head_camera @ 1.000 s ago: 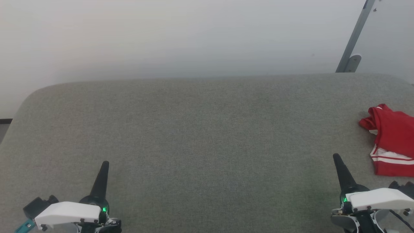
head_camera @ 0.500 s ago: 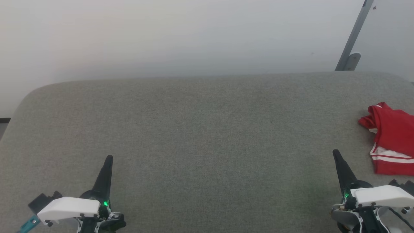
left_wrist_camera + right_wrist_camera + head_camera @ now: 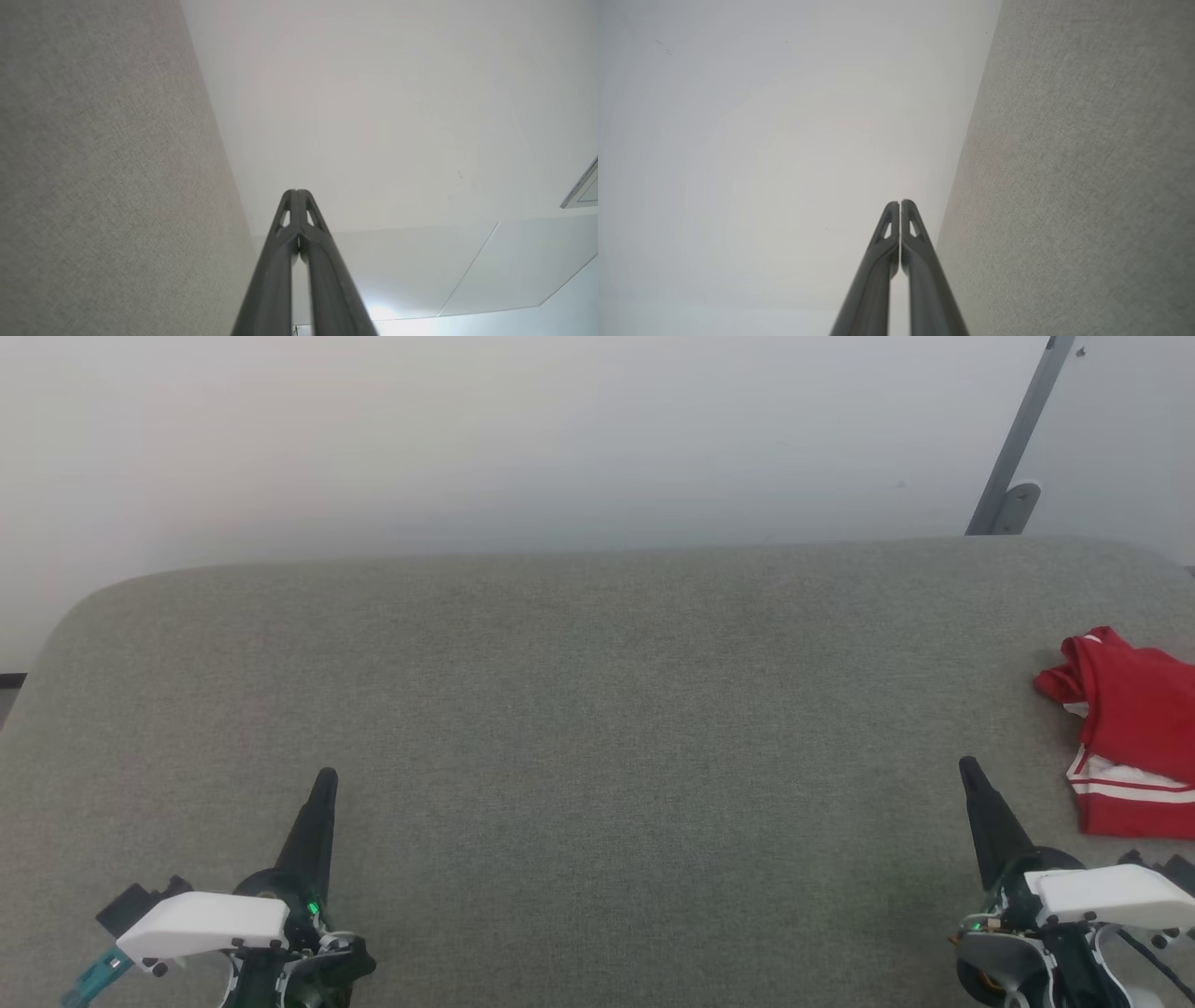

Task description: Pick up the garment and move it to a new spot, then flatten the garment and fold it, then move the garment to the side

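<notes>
1. At the 3 o'clock edge of the head view, the red garment (image 3: 1134,728) lies folded on the grey upholstered surface (image 3: 597,709). The frame cuts off part of it. White striped trim crosses its lower part, and a bunched red fold points toward 9 o'clock.
2. The upholstered surface is a broad pad with rounded far corners, spanning 9 to 3 o'clock. A pale wall (image 3: 467,429) stands behind it at 12 o'clock, and a slanted grey metal bar (image 3: 1019,439) rises at 1 o'clock.
3. The left gripper (image 3: 325,777) sits at 7 o'clock. Its two dark fingers are pressed together into a single point that leans toward 1 o'clock. It grasps nothing and is well apart from the garment.
4. The right gripper (image 3: 967,765) sits at 5 o'clock, its fingers likewise clamped together and empty, the tip leaning toward 11 o'clock. It is near the garment, which lies toward 2 o'clock from the tip, and does not touch it.
5. In the left wrist view, the left gripper (image 3: 296,193) rises from 6 o'clock with its fingertips meeting. The grey fabric fills the 9 o'clock side, with the wall beyond.
6. In the right wrist view, the right gripper (image 3: 900,204) also rises from 6 o'clock with its tips touching. The grey fabric lies at 3 o'clock.
</notes>
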### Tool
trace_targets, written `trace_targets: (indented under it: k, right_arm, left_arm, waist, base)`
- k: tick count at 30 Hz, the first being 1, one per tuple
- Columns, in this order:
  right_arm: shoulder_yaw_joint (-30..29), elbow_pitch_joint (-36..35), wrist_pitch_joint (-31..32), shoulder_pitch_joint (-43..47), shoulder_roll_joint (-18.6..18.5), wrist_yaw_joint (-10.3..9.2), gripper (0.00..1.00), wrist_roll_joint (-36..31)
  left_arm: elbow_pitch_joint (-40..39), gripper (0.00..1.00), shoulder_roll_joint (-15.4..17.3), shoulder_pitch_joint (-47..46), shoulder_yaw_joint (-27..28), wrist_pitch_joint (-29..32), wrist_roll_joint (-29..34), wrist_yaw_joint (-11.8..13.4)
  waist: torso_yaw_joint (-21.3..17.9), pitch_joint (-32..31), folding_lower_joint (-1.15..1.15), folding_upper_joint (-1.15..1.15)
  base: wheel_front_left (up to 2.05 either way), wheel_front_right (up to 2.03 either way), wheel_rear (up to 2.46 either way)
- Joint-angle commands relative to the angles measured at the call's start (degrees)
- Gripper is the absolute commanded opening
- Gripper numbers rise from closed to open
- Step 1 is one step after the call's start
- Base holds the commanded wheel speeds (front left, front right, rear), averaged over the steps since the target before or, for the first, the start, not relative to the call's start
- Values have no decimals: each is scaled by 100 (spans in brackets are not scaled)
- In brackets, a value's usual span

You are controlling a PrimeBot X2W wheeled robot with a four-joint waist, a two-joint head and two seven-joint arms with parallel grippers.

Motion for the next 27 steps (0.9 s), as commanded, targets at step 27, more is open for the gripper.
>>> trace_targets:
  k: [27]
  right_arm:
    - [-20,-23,103,-108,24,0,0,372]
  left_arm:
    - [14,0,-54,-145,14,103,-280,-16]
  waist:
    - [-12,23,0,0]
  base:
    - [0,0,0]
